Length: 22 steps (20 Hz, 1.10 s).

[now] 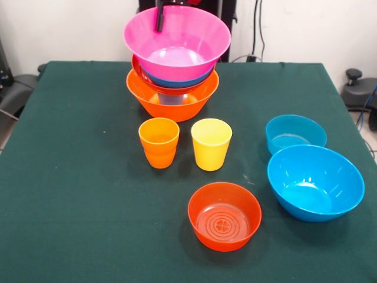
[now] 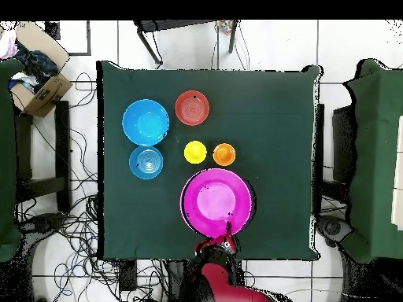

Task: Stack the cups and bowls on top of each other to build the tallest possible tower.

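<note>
I see the tower (image 1: 174, 71) topped with the pink bowl (image 1: 177, 41); gripper (image 1: 159, 17) at its 12 o'clock rim, jaws unclear; two cups (image 1: 159, 141), three bowls (image 1: 224, 215) left.

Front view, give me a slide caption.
Robot hand at pink bowl topping the tower; orange cup, yellow cup and three bowls wait.

The tall pile topped by the big pink plastic bowl (image 1: 177, 36) blocks the green-clothed desk's (image 1: 70, 177) far middle. The orange plastic cup (image 1: 159, 142) and yellow plastic cup (image 1: 211, 143) stand just before it, narrowly apart. The desk's left side lies open.
</note>
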Tool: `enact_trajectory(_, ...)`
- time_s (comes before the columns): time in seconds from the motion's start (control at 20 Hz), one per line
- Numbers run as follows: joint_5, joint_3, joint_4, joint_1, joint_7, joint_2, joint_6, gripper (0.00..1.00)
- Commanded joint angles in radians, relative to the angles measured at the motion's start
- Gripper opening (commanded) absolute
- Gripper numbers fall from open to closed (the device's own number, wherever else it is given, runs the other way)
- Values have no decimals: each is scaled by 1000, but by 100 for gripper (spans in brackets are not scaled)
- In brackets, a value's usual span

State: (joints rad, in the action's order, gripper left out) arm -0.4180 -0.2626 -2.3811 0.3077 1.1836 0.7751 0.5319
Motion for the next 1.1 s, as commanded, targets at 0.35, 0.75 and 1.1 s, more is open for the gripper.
enact_trajectory(0.35, -27, 87, 44, 4, 185, -100, -118, 100)
enact_trajectory(0.75, -16, 126, 43, 34, 188, -97, -191, 100)
enact_trajectory(1.1, -13, 148, 33, 65, 192, -88, -231, 100)
